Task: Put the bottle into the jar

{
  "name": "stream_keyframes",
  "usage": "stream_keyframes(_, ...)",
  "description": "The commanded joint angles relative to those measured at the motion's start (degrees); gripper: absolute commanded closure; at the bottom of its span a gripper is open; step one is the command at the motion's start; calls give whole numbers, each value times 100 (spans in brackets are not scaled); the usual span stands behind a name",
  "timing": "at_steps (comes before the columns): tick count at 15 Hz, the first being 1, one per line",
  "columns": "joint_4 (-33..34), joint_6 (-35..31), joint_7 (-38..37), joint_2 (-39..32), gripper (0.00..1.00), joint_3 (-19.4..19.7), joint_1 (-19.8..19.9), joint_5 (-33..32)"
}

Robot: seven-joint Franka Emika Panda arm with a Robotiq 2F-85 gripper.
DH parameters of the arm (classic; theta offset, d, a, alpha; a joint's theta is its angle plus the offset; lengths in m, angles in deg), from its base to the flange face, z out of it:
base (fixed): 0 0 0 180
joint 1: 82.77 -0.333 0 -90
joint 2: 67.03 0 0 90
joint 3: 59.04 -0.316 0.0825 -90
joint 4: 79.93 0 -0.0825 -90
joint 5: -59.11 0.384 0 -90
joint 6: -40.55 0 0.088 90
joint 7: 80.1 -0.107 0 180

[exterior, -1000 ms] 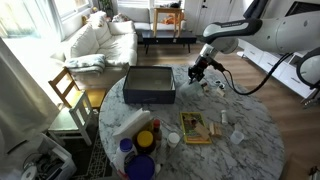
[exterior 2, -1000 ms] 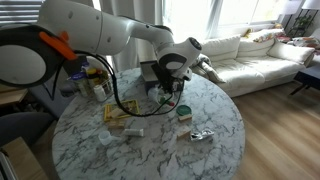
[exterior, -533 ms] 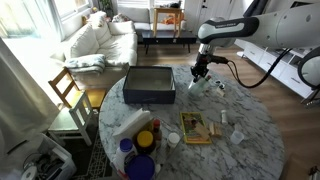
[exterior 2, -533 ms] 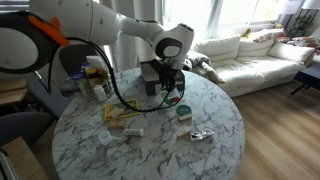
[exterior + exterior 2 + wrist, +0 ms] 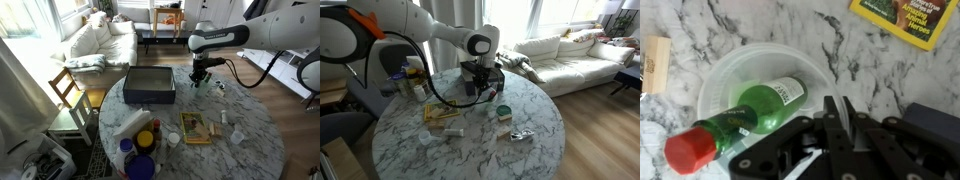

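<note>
In the wrist view a green glass bottle (image 5: 760, 105) with a red cap lies tilted in the translucent white jar (image 5: 815, 68). Its body is inside and its neck and cap stick out over the rim at the lower left. The gripper (image 5: 835, 108) hangs at the jar's rim beside the bottle, its two fingers closed on the rim. In both exterior views the gripper (image 5: 198, 77) (image 5: 488, 88) points down at the table just beside the dark box, and the jar and bottle show under it in the first.
The dark rectangular box (image 5: 150, 85) (image 5: 480, 72) stands next to the gripper. A yellow-green booklet (image 5: 195, 127) (image 5: 905, 20) lies on the marble table. A wooden block (image 5: 655, 60) lies near the jar. Purple-lidded containers (image 5: 140, 165) stand at the table edge. A crumpled wrapper (image 5: 521, 135) lies further off.
The gripper has turned so that the wrist stands more upright over the jar. The gripper stayed beside the dark box and shifted slightly.
</note>
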Motion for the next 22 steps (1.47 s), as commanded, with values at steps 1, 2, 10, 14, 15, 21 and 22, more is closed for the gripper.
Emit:
stream_keyframes(1, -467, -157, -327, 276, 98, -255, 29, -606)
stream_keyframes(2, -493, -158, -386, 325, 65, -308, 43, -661)
stream_keyframes(10, -633, -233, -510, 917, 13, -586, 212, -572)
stream_keyframes(14, -772, -457, -307, 1428, 0, -633, 373, -571)
stream_keyframes(15, -761, -495, -251, 1510, 0, -641, 462, -525)
stream_keyframes(21, -970, -679, 68, 1940, 0, -642, 783, 155)
stream_keyframes(22, -536, -424, -105, 1691, 0, -516, 653, -114)
